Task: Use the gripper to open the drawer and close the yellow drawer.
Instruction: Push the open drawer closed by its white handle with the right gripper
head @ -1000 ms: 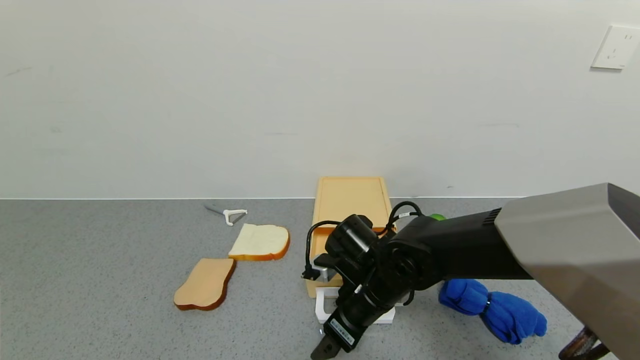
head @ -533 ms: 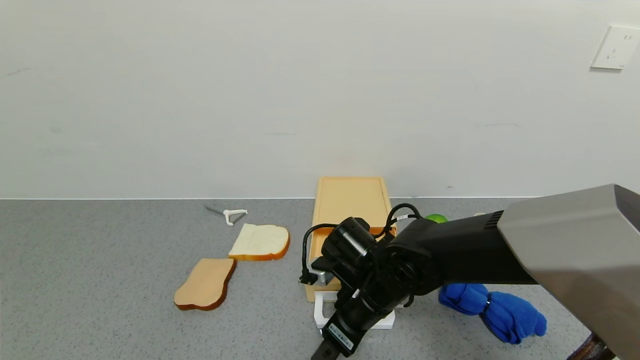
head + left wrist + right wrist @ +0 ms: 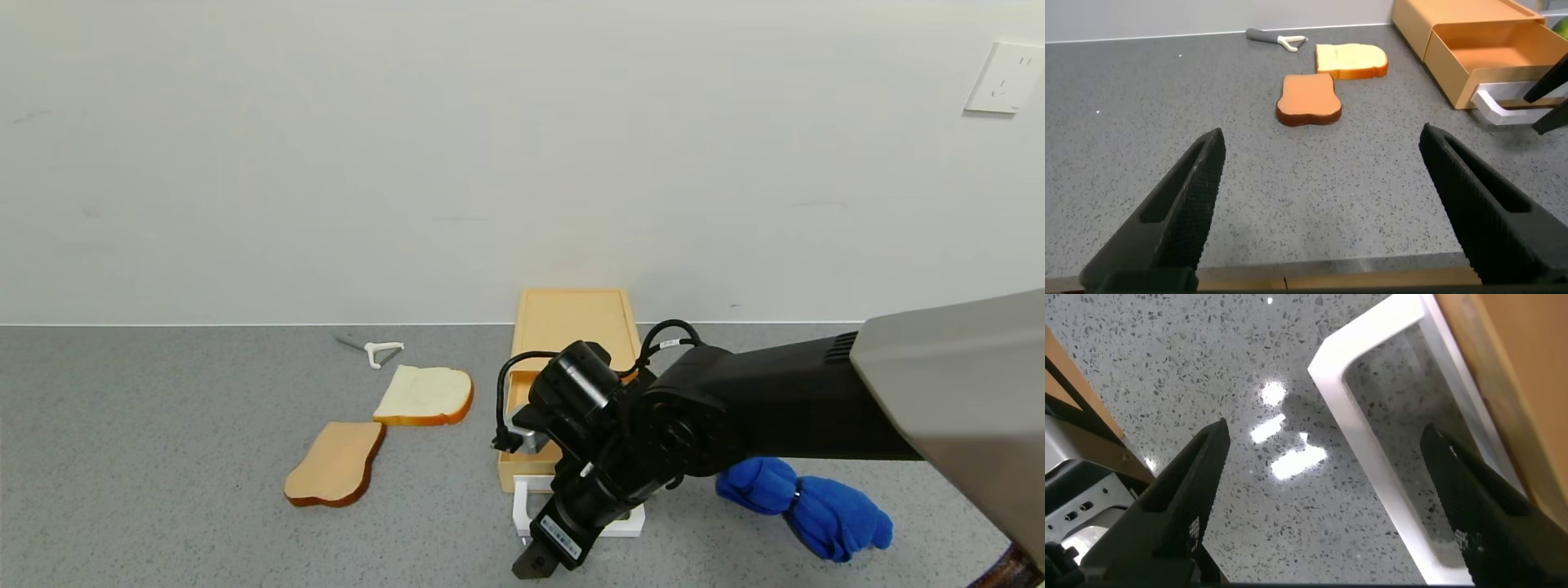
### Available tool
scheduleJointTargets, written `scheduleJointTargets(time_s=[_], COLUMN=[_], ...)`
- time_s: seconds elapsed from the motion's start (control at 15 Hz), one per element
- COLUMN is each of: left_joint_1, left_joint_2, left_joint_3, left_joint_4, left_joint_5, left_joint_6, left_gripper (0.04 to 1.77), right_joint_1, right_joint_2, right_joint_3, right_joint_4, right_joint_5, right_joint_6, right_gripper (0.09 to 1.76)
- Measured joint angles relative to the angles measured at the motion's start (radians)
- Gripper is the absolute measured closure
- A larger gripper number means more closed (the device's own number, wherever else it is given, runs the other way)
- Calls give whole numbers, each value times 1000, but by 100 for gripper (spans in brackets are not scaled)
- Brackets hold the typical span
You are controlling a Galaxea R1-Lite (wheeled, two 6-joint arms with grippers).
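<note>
The pale yellow drawer box (image 3: 575,322) lies against the wall, and its drawer (image 3: 512,392) is pulled out toward me. It also shows open and empty in the left wrist view (image 3: 1503,61). The white loop handle (image 3: 522,510) sticks out from the drawer's front. My right gripper (image 3: 539,559) hangs over the handle with its fingers open. In the right wrist view the handle's front bar (image 3: 1372,433) runs between the two fingers (image 3: 1188,514), apart from both. My left gripper (image 3: 1323,204) is open and empty, parked well above the table top by the table's front edge.
Two bread slices (image 3: 424,396) (image 3: 335,464) lie left of the drawer, with a white peeler (image 3: 380,349) behind them. A blue cloth (image 3: 804,498) lies right of the handle. The right forearm hides the drawer's right side.
My right wrist has shifted slightly toward the wall and the forearm has risen a little. The drawer and its handle have stayed about where they were.
</note>
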Motion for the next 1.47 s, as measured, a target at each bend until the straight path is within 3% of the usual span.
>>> scheduleJointTargets(time_s=[0.6, 1.13, 1.47], left_joint_1=[0, 0, 0], left_joint_2=[0, 0, 0], left_joint_3=[0, 0, 0], left_joint_4=[0, 0, 0], left_joint_5=[0, 0, 0], left_joint_6=[0, 1, 0], left_gripper=[9, 9, 9], right_joint_1=[-13, -123, -179], right_joint_2=[-219, -518, -661], right_joint_3=[117, 434, 563], right_joint_4=[-3, -190, -208], right_joint_5=[-23, -23, -56], right_joint_6=[-5, 1, 7], right_gripper=[14, 14, 14])
